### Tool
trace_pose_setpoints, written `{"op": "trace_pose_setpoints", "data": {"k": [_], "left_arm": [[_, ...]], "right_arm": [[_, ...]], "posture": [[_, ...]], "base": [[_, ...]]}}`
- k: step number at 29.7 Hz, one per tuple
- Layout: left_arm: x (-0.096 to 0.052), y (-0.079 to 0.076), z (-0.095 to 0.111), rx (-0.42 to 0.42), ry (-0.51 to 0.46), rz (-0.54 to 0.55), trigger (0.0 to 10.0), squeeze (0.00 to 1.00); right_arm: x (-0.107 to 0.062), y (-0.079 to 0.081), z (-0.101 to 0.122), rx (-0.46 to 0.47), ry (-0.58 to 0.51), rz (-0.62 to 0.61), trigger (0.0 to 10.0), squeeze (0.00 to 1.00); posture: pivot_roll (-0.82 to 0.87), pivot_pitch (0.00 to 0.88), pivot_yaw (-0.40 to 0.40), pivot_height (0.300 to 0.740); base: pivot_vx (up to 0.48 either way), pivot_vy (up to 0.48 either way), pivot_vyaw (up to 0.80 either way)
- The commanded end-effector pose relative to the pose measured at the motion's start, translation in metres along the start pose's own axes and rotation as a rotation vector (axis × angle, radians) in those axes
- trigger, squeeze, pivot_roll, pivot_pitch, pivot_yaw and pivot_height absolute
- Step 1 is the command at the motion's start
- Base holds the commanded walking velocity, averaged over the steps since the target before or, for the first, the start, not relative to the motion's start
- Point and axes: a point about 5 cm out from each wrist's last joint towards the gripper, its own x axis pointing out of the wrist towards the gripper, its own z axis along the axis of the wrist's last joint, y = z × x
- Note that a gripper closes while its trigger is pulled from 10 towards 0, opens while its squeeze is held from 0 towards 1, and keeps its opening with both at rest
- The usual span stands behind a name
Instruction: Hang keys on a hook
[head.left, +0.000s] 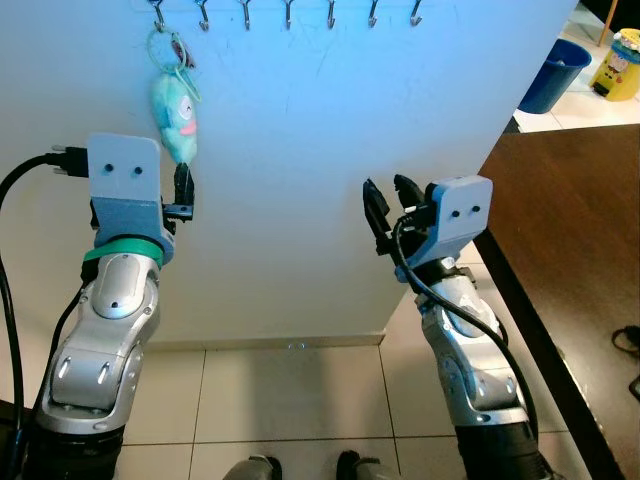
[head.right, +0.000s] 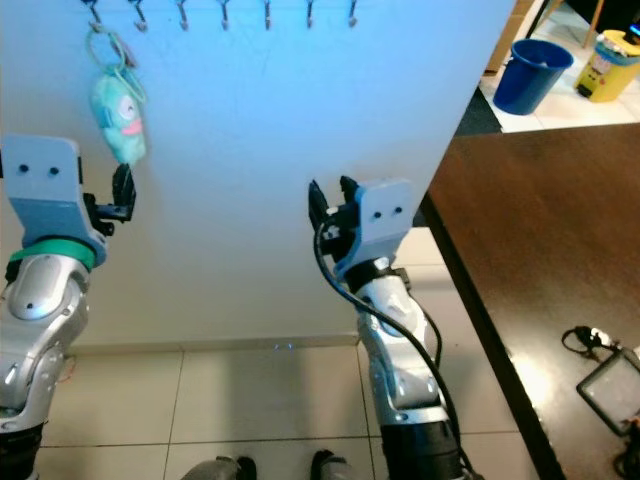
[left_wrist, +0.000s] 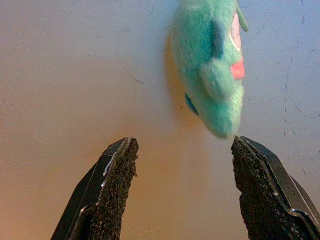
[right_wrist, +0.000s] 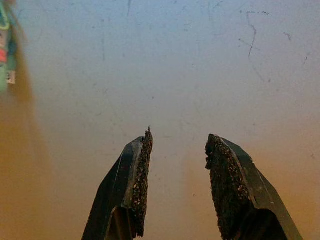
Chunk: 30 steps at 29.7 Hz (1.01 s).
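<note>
A mint-green plush keychain (head.left: 175, 115) with its key ring (head.left: 165, 45) hangs from the leftmost hook (head.left: 158, 14) of a row of hooks (head.left: 288, 12) on the white wall. My left gripper (head.left: 183, 193) stands open just below the plush, nothing between its fingers (left_wrist: 117, 175). The plush (left_wrist: 212, 65) hangs free above the fingertips in the left wrist view. My right gripper (head.left: 388, 208) is raised to the right, open and empty, facing bare wall (right_wrist: 175, 75).
A dark brown table (head.left: 570, 260) stands close on my right. A blue bin (head.left: 553, 75) and a yellow container (head.left: 617, 65) sit on the tiled floor beyond it. A small device with a cable (head.right: 600, 370) lies on the table. Several hooks hang bare.
</note>
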Motion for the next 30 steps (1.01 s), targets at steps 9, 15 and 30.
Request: {"op": "trace_pose_setpoints", "data": {"k": [9, 15, 30], "left_arm": [[-0.0006, 0.0017, -0.0043, 0.022, 0.004, 0.015, 10.0, 0.0], [-0.0009, 0.0016, -0.0047, 0.023, 0.003, 0.017, 10.0, 0.0], [-0.0012, -0.0009, -0.007, -0.009, 0.025, 0.0, 10.0, 0.0]], "right_arm": [[0.0, 0.003, -0.0044, 0.01, 0.018, 0.014, 10.0, 0.0], [0.0009, 0.0043, -0.0048, 0.013, 0.017, 0.019, 10.0, 0.0], [0.0014, 0.0043, -0.0067, 0.029, 0.026, 0.015, 10.0, 0.0]], "posture": [[0.1, 0.065, 0.092, 0.74], [0.1, 0.057, 0.091, 0.74], [0.1, 0.049, 0.091, 0.74]], "base": [[-0.31, 0.0, 0.0], [-0.309, 0.0, 0.0], [-0.286, 0.0, -0.05]]}}
